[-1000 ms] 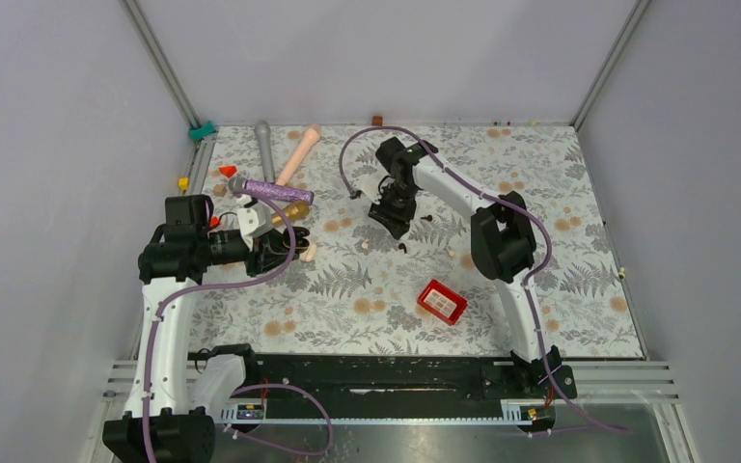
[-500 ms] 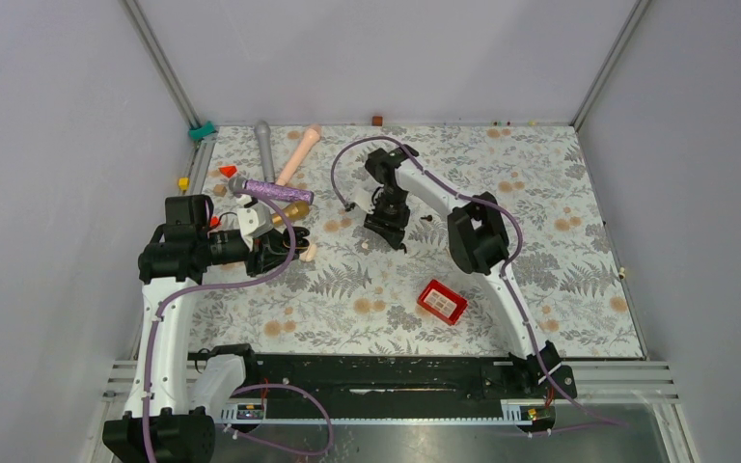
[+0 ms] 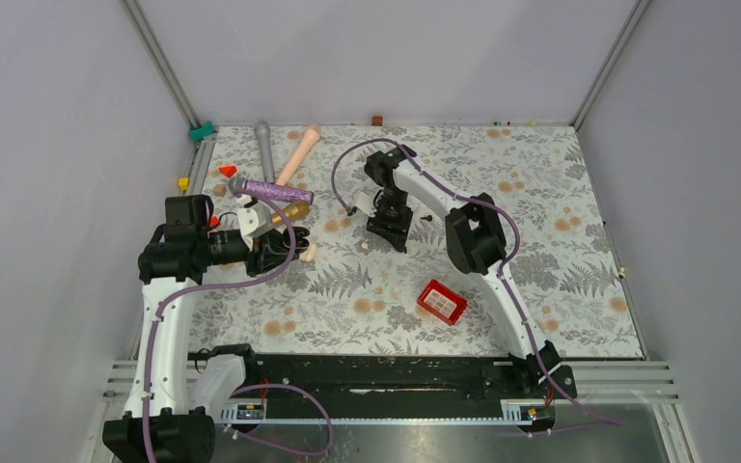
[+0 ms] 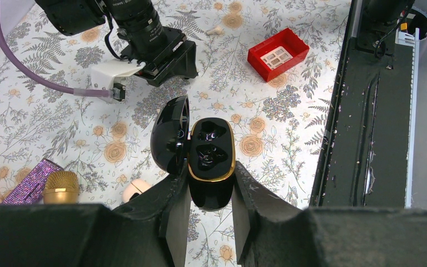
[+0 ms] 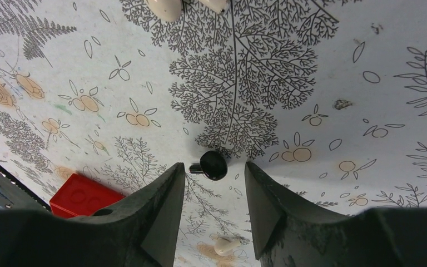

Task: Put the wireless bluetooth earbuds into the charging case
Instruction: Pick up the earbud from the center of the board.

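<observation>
Left claw (image 4: 211,186) is clenched on the black charging case (image 4: 211,161), low-centre in the left wrist view, with its lid flipped open to the left. Right claw (image 5: 213,167) is released, with the fingers spread either side of a black earbud (image 5: 213,164) lying on the floral table (image 5: 322,83) at lower centre of the right wrist view, not gripped. One cream earbud (image 5: 164,6) at the top edge there, a second cream bud (image 5: 225,245) near the bottom, red box (image 5: 83,196) lower left.
</observation>
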Controlling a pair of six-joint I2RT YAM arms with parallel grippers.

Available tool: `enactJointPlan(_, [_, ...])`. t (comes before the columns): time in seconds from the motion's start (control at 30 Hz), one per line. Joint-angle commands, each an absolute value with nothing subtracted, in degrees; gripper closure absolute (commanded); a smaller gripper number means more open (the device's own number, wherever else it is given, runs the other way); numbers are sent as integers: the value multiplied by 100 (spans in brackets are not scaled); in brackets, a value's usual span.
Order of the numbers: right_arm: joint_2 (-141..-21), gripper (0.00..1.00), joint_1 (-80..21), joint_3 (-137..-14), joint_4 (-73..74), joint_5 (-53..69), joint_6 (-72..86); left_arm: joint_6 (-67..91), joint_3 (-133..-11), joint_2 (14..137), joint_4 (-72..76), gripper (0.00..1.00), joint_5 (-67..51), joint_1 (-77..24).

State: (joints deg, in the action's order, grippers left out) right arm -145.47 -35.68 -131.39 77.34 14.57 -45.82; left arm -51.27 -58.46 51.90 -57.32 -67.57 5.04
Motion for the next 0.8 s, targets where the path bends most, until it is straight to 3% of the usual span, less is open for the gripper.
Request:
enactJointPlan(0.0, [-14583,50,-3692,-13348,8003,1342,-4569,-5271,-5813,5183,-5635,100,-7037,545])
enactJointPlan(0.77, [-14504,58,-3814,-13151,7819,990,-4544,-5287,-5801,5137,-5629,100,-7024,545])
